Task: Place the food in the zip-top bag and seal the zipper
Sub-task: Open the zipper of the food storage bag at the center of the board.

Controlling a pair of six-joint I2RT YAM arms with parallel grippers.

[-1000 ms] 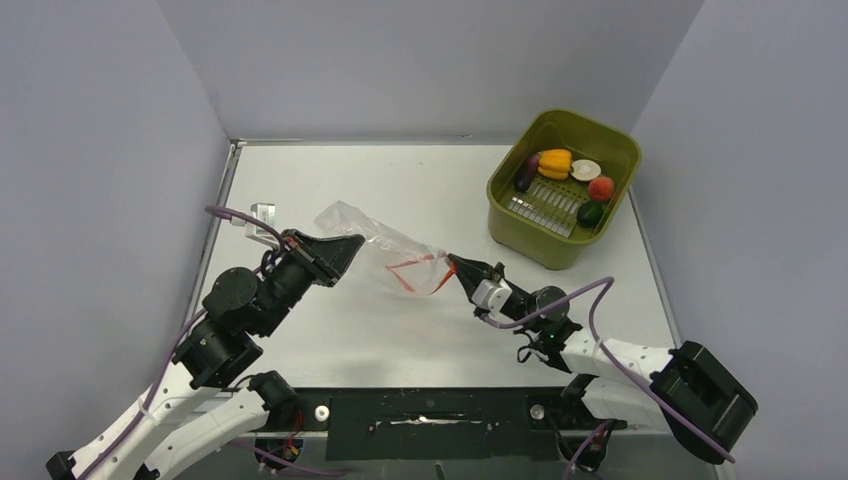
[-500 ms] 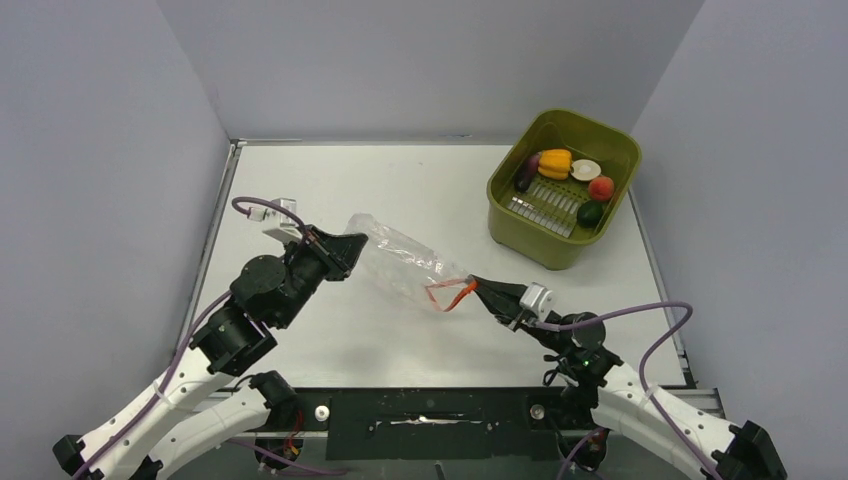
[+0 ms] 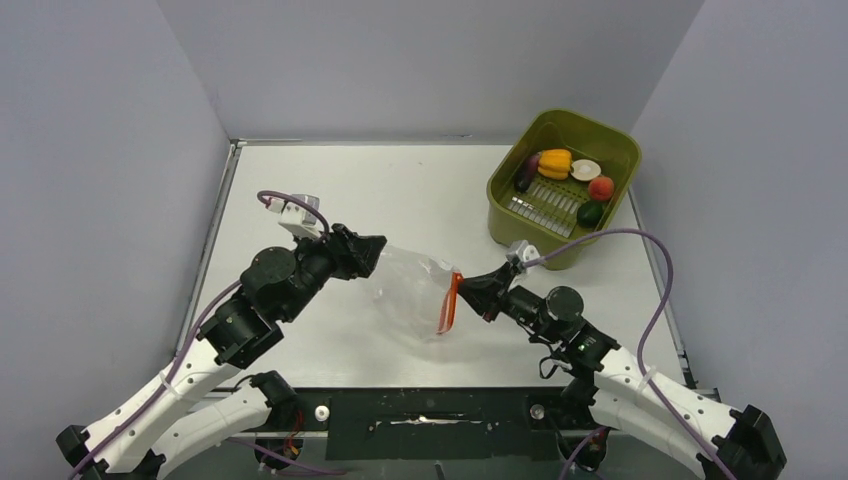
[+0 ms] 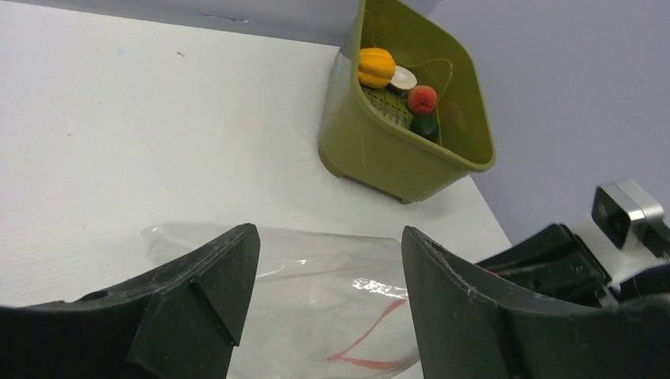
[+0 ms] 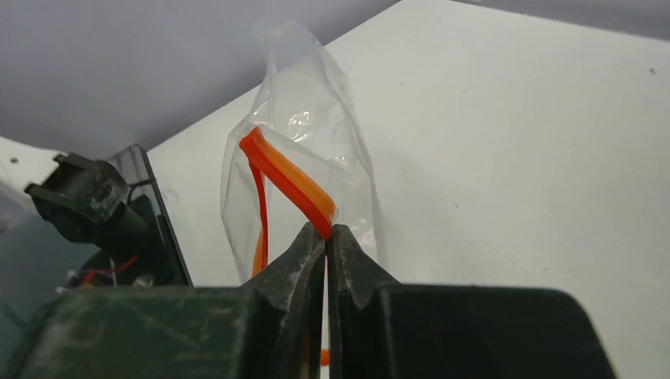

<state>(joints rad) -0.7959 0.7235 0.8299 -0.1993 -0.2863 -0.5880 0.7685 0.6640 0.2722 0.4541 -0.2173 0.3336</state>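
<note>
The clear zip-top bag [image 3: 412, 290] stretches across the table between both grippers. Its red-orange zipper [image 3: 452, 303] runs along the right end. My right gripper [image 3: 466, 285] is shut on the zipper [image 5: 288, 180], with the strip pinched at the fingertips [image 5: 325, 230]. My left gripper [image 3: 378, 246] stands open at the bag's left end. In the left wrist view its fingers [image 4: 237, 260] straddle the bag [image 4: 324, 292] without pressing it. The food lies in the olive basket [image 3: 575, 120]: a yellow-orange pepper [image 3: 555, 163], pale slice [image 3: 586, 170], red fruit [image 3: 600, 188], dark green piece [image 3: 590, 213] and purple piece [image 3: 526, 175].
The olive-green basket [image 4: 411, 170] stands at the table's far right corner, just behind the right gripper. Grey walls close in the table on three sides. White table surface [image 3: 400, 190] lies between the bag and the back wall.
My left gripper has opened and let go of the bag's end, after moving right. The right arm has swung round with the zipper, which now stands nearly upright in the top view.
</note>
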